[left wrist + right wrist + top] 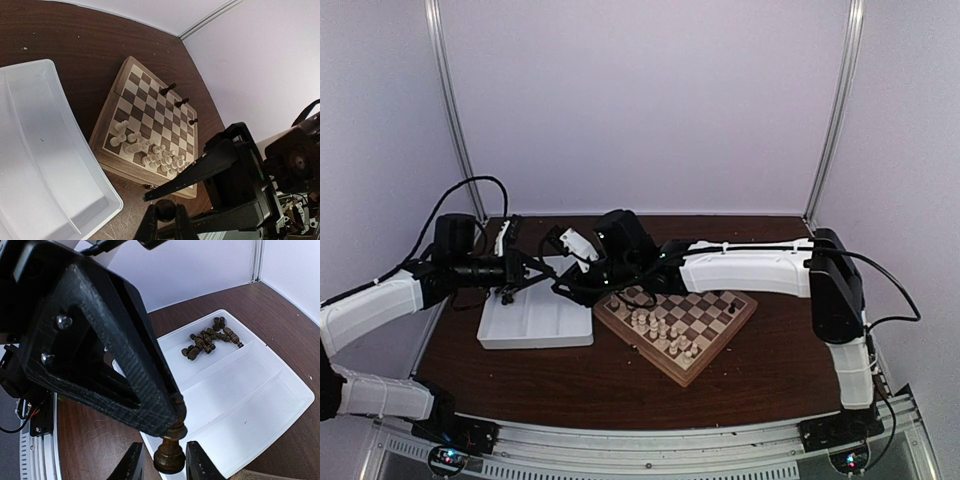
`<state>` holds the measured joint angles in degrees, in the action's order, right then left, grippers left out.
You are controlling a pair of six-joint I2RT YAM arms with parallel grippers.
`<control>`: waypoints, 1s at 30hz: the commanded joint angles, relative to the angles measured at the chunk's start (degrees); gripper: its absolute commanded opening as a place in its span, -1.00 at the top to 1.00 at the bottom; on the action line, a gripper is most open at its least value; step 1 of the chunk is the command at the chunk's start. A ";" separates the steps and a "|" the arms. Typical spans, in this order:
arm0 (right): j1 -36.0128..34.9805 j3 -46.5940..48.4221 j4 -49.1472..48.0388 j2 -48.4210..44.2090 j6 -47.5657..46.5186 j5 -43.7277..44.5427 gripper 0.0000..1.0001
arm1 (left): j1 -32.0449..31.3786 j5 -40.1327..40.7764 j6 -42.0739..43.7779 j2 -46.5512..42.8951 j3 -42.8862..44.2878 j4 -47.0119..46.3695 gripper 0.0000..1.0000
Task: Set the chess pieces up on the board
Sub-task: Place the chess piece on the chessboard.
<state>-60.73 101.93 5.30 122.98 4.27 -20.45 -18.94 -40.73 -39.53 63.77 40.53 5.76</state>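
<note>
Several dark chess pieces [207, 340] heaped in an outer compartment of the white tray [535, 330], left gripper [166, 221] clamped on one dark piece [170, 454], right gripper [165, 462] fingers flanking its base, grip unclear, board [145, 107] rightward, bearing cream pieces [150, 155].

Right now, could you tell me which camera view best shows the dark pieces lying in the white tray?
The right wrist view: the dark pieces lie heaped in the tray's end compartment, unobstructed. The left wrist view shows only bare tray compartments; in the top view I cannot make them out.
</note>
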 commanded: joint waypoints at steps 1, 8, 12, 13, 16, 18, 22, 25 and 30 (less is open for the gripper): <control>-0.44 -3.31 -4.46 -4.59 -0.03 1.86 0.32 | -1.48 2.59 5.25 0.51 3.59 2.74 0.95; -0.27 -8.28 -5.16 -8.59 -1.12 4.14 0.00 | -3.19 4.78 7.87 2.90 6.23 3.71 0.94; 0.22 -14.76 -5.17 -13.77 -1.72 7.89 -0.19 | -5.04 6.33 9.77 5.52 8.82 4.14 0.94; 0.52 -16.34 -5.18 -15.33 -1.72 8.77 -0.21 | -5.70 6.83 10.50 6.41 9.70 4.17 0.94; 1.84 -21.69 -5.21 -20.96 -1.72 11.21 -0.22 | -7.85 8.45 12.19 10.13 13.09 4.09 0.94; 3.05 -25.49 -4.95 -24.99 -1.41 13.32 -0.22 | -9.14 9.23 13.11 13.24 15.63 3.87 0.94; 5.55 -32.25 -3.10 -33.41 -0.95 18.45 -0.23 | -11.07 10.03 14.28 20.41 20.94 2.00 0.94; 7.44 -36.27 -1.03 -38.70 -0.34 22.51 -0.24 | -12.62 10.82 15.84 26.10 26.15 1.79 0.94; 13.60 -41.91 1.53 -45.38 6.66 21.08 -0.24 | -15.33 11.74 17.75 37.01 36.08 2.97 0.95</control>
<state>-50.81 63.55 3.92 81.17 5.26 -0.69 -32.18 -30.50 -24.91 94.43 69.73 10.28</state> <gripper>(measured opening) 0.620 0.088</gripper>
